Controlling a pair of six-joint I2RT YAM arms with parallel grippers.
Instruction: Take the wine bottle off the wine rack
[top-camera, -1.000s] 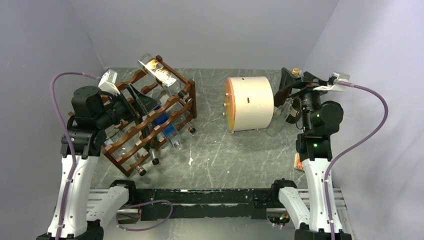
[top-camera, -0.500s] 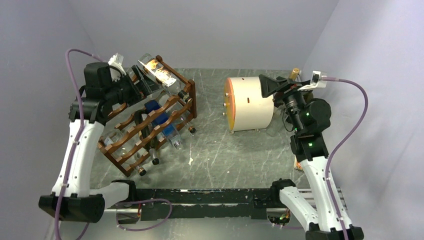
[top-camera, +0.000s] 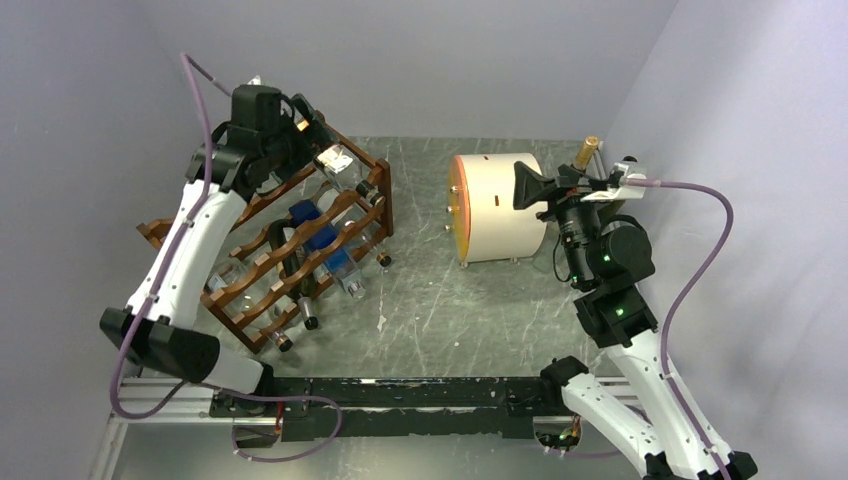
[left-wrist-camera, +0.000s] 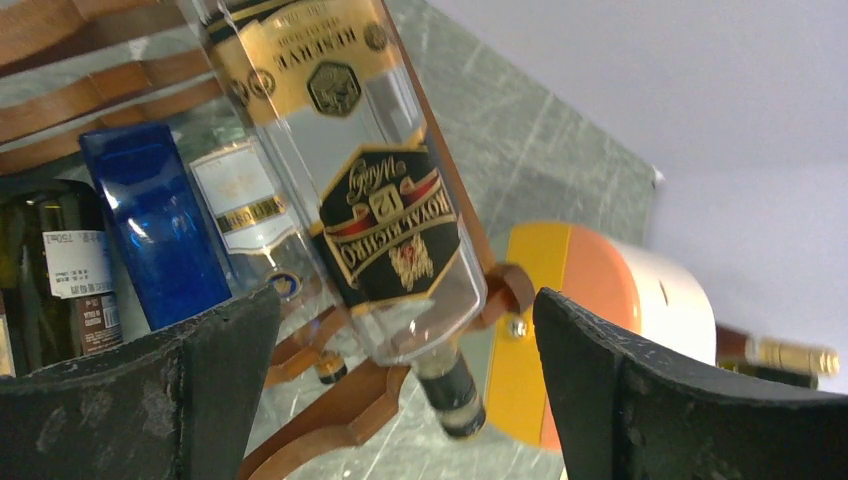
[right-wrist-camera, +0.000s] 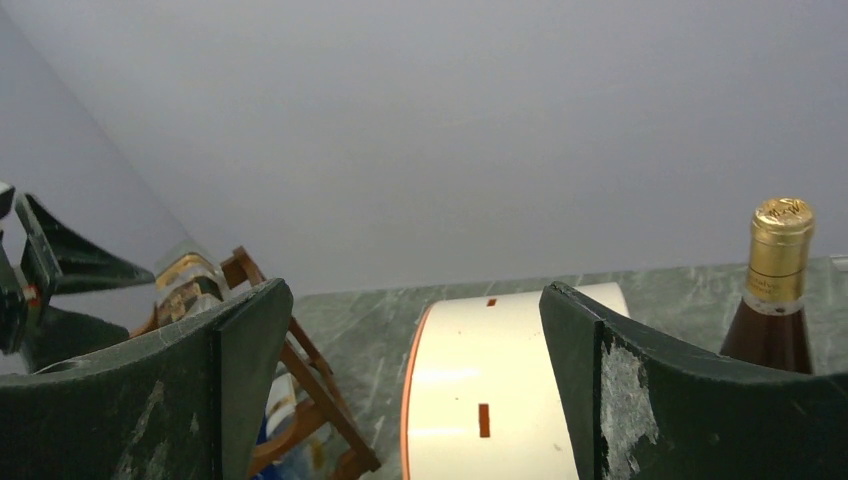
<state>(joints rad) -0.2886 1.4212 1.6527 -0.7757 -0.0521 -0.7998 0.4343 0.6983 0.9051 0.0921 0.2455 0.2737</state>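
- The left claw (top-camera: 312, 128) hangs over the top far end of the wine rack (top-camera: 290, 250), jaws wide apart and holding nothing.
- Between its fingers (left-wrist-camera: 215, 370) in the wrist view lies the wine bottle (left-wrist-camera: 370, 170), clear glass with black and gold labels.
- The bottle rests on the rack's top tier, with its dark-capped neck sticking out past the right rail.
- Lower tiers hold a blue bottle (left-wrist-camera: 150, 220) and a dark green bottle (left-wrist-camera: 50, 270).
- The rack stands tilted at the left of the bench (top-camera: 450, 300).
- The right claw (top-camera: 530, 185), also spread wide and empty, hovers over the right end of the cream drum (top-camera: 500, 205).
- A brown bottle (right-wrist-camera: 780, 290) with a gold foil top stands far right, beside the drum.
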